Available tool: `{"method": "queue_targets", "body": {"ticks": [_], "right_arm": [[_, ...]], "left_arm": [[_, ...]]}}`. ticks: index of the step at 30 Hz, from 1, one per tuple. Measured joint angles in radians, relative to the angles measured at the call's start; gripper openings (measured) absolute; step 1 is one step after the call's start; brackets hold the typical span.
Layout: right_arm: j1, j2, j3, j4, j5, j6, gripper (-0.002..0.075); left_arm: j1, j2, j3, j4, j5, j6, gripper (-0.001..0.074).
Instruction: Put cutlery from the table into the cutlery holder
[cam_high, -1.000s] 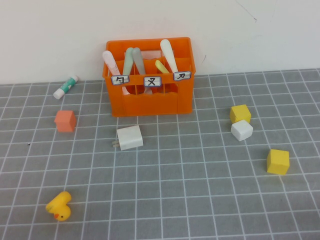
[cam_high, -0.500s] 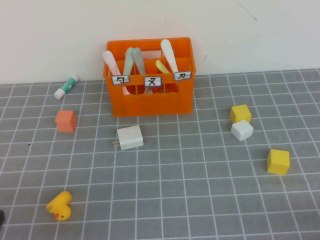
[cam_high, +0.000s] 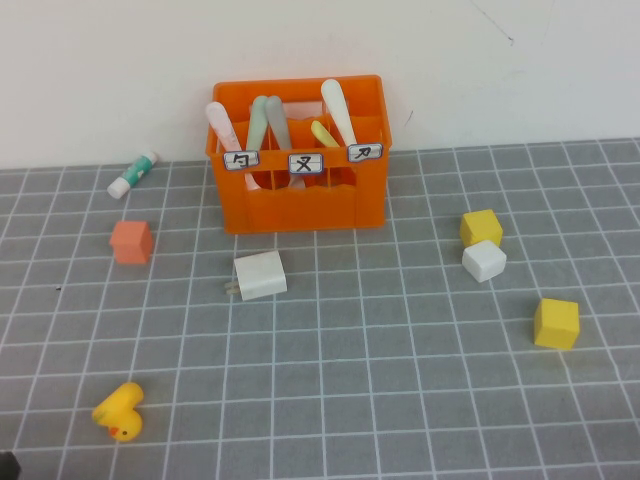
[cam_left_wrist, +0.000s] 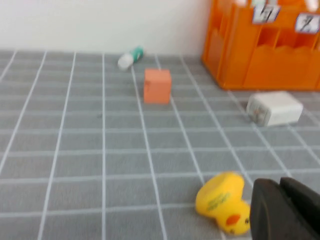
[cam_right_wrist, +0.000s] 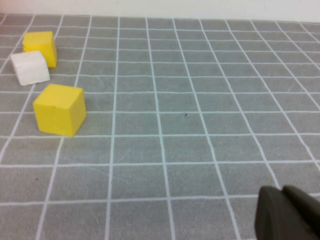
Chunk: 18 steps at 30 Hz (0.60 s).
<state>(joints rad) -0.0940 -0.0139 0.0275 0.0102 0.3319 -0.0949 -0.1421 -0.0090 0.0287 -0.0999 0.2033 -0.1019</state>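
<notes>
The orange plastic crate (cam_high: 300, 160), ribbed and boxy with three white labels on its front, is set at the back of the gridded grey table (cam_high: 400, 380). All five matte pastel pieces are stood inside it: pink spoon (cam_high: 219, 125), mint spoon (cam_high: 258, 120), grey fork (cam_high: 278, 122), yellow knife (cam_high: 323, 133), cream knife (cam_high: 337, 110). Only the high view shows them all. The left gripper (cam_left_wrist: 287, 210), fingers together, is seen beside the glossy rubber duck (cam_left_wrist: 222, 202) in its wrist view. The right gripper (cam_right_wrist: 290, 215), likewise closed and empty, is shown well away from the yellow cubes (cam_right_wrist: 59, 109).
</notes>
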Motion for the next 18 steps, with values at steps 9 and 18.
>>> {"method": "queue_targets", "body": {"ticks": [9,18], "right_arm": [[0.0,0.0,0.0,0.0,0.0,0.0,-0.0001],[0.0,0.0,0.0,0.0,0.0,0.0,-0.0001]], "left_arm": [[0.015,-0.002,0.0,0.053,0.108,-0.04,-0.0001],[0.06,-0.002,-0.003,0.052,0.122,-0.061,-0.0001]]}}
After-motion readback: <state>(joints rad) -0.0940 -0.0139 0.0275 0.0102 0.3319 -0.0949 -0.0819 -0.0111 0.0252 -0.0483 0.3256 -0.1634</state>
